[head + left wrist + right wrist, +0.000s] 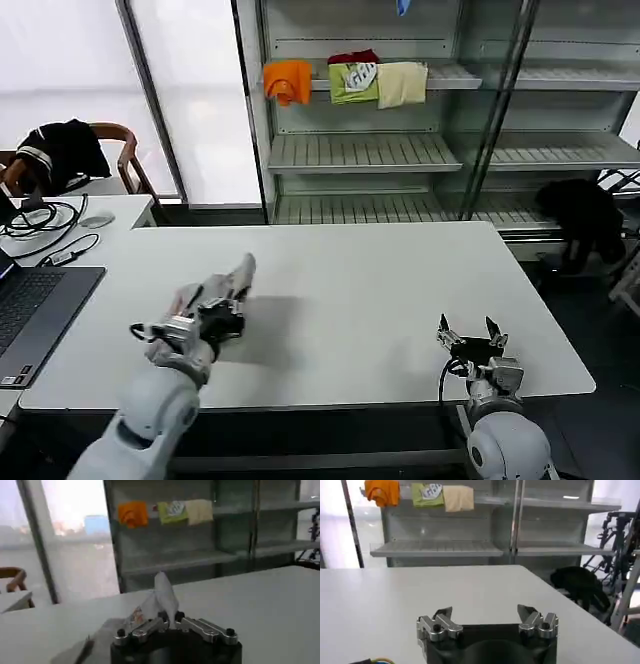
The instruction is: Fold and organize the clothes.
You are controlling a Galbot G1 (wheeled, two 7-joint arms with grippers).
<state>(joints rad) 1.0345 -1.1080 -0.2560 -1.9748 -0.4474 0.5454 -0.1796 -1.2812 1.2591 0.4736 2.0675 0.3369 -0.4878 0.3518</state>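
Observation:
A grey-taupe shirt (238, 274) is bunched up and lifted over the left part of the white table (380, 290). My left gripper (226, 303) is shut on it. In the left wrist view the cloth (163, 591) rises in a peak from between the closed fingertips of my left gripper (170, 615), and a small multicoloured print (136, 615) shows on the fabric beside them. My right gripper (467, 331) hovers near the table's front right edge, open and holding nothing. The right wrist view has my right gripper (485, 613) with its fingers spread wide over bare tabletop.
A laptop (35, 315) lies at the front left, with cables and a mouse (95, 221) on a side table behind it. A shelf rack (365, 150) at the back holds orange (288, 80), green (353, 82) and cream (402, 84) garments. Black garments hang on a chair (60, 150) and lie at the right (585, 215).

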